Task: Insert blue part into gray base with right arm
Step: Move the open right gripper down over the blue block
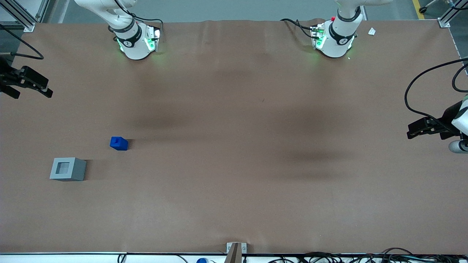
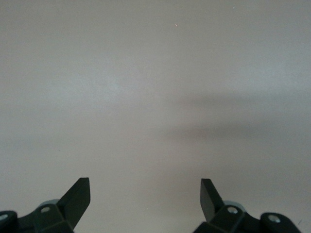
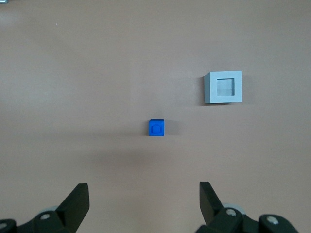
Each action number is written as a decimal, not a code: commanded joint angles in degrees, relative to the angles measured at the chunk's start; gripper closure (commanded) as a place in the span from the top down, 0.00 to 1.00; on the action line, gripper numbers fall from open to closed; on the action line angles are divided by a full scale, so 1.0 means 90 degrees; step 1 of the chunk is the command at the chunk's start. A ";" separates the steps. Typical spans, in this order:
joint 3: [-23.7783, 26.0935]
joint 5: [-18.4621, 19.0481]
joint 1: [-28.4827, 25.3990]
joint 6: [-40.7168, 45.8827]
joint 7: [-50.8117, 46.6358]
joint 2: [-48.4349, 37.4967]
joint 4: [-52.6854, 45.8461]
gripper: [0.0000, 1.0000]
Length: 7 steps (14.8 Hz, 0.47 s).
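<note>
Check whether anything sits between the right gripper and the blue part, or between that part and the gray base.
Nothing visible does. The gripper, fingers open, hangs above bare table short of the blue part. The gray base stands apart from it, recess up, with only brown table between.

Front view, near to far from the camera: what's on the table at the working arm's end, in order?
gray base → blue part → right arm's end effector, open, clear of both → right arm's base.

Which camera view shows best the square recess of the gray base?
The right wrist view: it looks straight down on the gray base, so its recess shows squarely, apart from the blue part, with the open gripper high above. The front view shows the base smaller. The left wrist view shows none of it.
</note>
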<state>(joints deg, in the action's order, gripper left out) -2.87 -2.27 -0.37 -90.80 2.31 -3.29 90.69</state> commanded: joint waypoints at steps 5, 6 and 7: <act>0.0036 -0.0060 0.0187 -0.0028 -0.0022 0.0052 -0.0096 1.00; 0.0036 -0.0060 0.0187 -0.0057 -0.0003 0.0130 -0.0096 1.00; 0.0036 -0.0021 0.0168 -0.0106 -0.0003 0.0199 -0.0096 1.00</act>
<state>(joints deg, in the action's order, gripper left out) -2.97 -2.27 0.68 -91.08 2.31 -2.98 90.47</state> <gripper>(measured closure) 0.000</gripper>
